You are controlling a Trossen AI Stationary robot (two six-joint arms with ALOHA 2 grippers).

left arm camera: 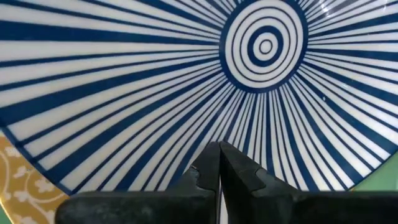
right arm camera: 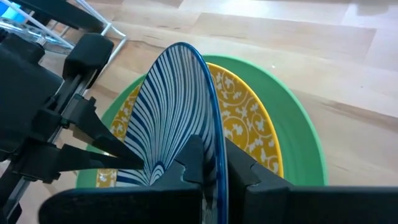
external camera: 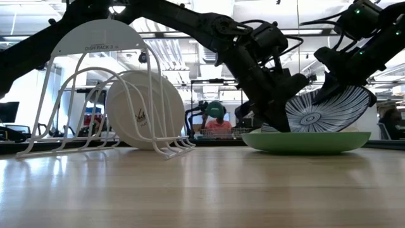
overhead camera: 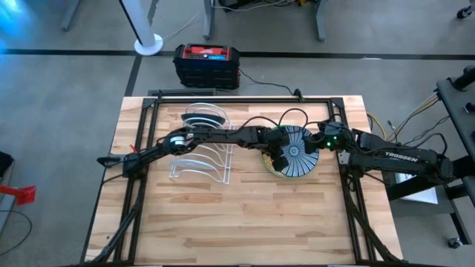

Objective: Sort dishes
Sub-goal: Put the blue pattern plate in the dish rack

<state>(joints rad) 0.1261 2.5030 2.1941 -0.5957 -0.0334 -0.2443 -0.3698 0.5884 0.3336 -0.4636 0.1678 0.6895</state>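
While the right gripper [right arm camera: 208, 163] pinches the striped plate's [right arm camera: 177, 112] rim, tilting it above the yellow plate [right arm camera: 245, 118] in the green one [right arm camera: 298, 134], the left gripper [left arm camera: 219, 163], clenched empty, touches its face; the stack's underside stays hidden.

- Left gripper [left arm camera: 219, 163] reaching in from the left across the table's middle, fingers pressed together.
- Right gripper [right arm camera: 211, 163] reaching in from the right, fingers clamping.

The yellow patterned plate [right arm camera: 249, 118] lies mostly hidden under the tilted striped plate [right arm camera: 180, 112]; the green plate [external camera: 307, 140] hides all but a bit of its edge at surface level.
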